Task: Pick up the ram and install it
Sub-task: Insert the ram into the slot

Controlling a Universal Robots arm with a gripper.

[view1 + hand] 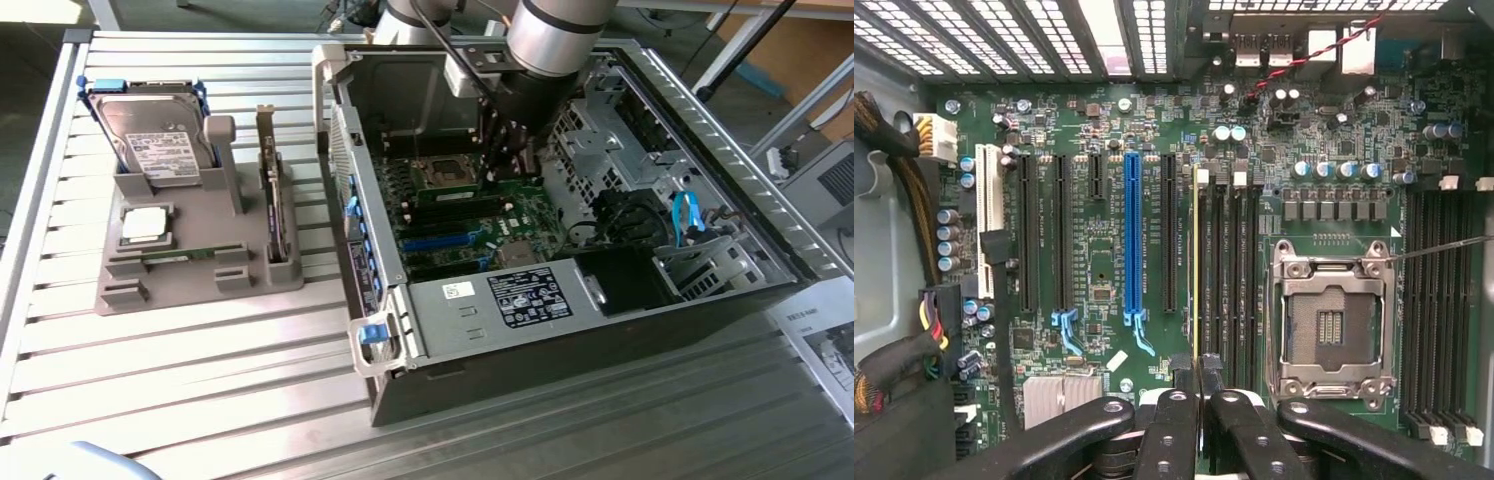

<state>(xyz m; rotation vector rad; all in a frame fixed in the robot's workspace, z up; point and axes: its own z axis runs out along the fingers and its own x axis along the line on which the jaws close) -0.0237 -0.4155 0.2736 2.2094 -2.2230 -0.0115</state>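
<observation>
In the wrist view my gripper [1197, 378] is shut on the ram [1196, 260], which I see edge-on as a thin yellow-green line. The stick hangs over the motherboard [1094, 300], in line with the outermost of the black memory slots [1229, 260] next to the open CPU socket [1332, 325]. Whether its lower edge touches a slot I cannot tell. In the exterior view the gripper [513, 160] reaches down inside the open computer case [534, 300], just beside the CPU socket [445, 175], and the stick shows as a green strip left of the fingertips.
A grey holder [174, 285] on the exterior view's left carries a silver hard drive with blue rails [147, 140], an upright card [274, 205], a square chip [144, 225] and a green strip [180, 256]. Case walls, cables [894, 340] and a blue slot [1132, 235] surround the gripper.
</observation>
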